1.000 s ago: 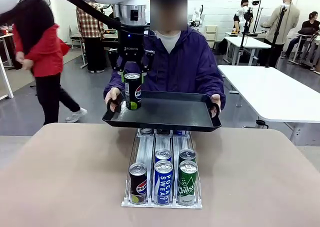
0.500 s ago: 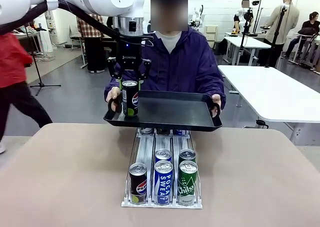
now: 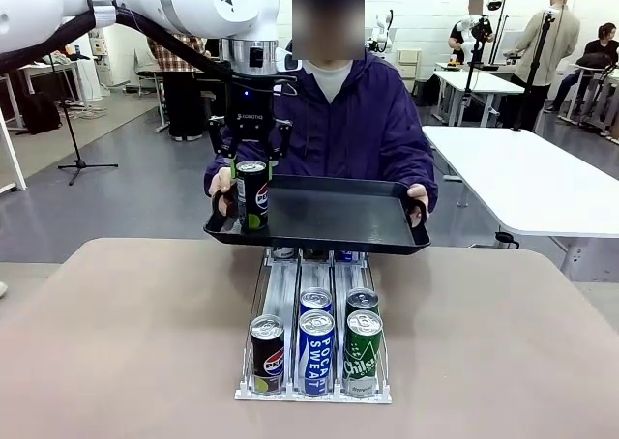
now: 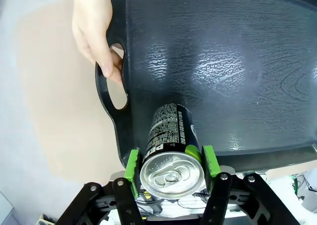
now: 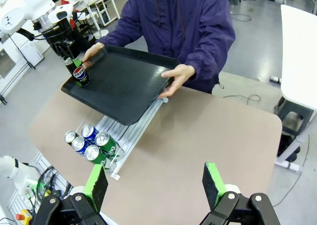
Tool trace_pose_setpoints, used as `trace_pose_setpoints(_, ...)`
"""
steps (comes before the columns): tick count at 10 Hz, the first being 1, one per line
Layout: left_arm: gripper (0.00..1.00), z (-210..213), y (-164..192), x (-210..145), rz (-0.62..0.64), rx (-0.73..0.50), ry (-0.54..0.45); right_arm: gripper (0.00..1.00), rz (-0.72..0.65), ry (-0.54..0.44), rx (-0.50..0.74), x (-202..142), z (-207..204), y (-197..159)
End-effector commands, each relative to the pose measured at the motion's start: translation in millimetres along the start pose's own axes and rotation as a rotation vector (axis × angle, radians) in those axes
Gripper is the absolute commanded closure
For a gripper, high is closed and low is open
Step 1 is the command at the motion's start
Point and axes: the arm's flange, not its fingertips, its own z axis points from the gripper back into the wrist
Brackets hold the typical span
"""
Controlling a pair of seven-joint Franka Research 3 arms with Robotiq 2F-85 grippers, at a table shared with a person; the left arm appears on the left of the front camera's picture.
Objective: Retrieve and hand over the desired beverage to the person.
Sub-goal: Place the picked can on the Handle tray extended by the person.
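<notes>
The black Pepsi can point(image 3: 253, 195) stands on the tray point(image 3: 338, 215) which the person point(image 3: 363, 120) holds; left claw point(image 4: 171, 160) clasps it; right claw point(image 5: 155, 183) is released; only letting go remains, I judge.

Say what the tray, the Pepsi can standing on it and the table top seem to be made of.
Tray: probably moulded plastic, black, semi-gloss; embossed grain catching light.
Pepsi can: metal, likely aluminium; bare silvery lid with pull tab, printed black wall.
Table top: perhaps laminate, matte beige; even, no glare.
</notes>
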Motion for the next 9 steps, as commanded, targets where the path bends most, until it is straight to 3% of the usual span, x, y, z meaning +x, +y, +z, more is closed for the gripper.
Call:
trace_pose_setpoints(1, 0.00, 1.5, 4.8, -0.4, -0.024, -0.024, 0.014, 0.00, 0.001, -0.006, 0.017, 0.3, -1.4, -0.5)
trace_pose_setpoints(6, 0.00, 6.5, 6.0, -4.9, -0.043, -0.027, 0.016, 0.00, 0.001, -0.006, 0.017, 0.3, -1.4, -0.5)
trace_pose_setpoints(9, 0.00, 36.9, 4.6, -60.6, -0.197, -0.041, -0.069, 0.00, 0.001, -0.006, 0.017, 0.3, -1.4, -0.5)
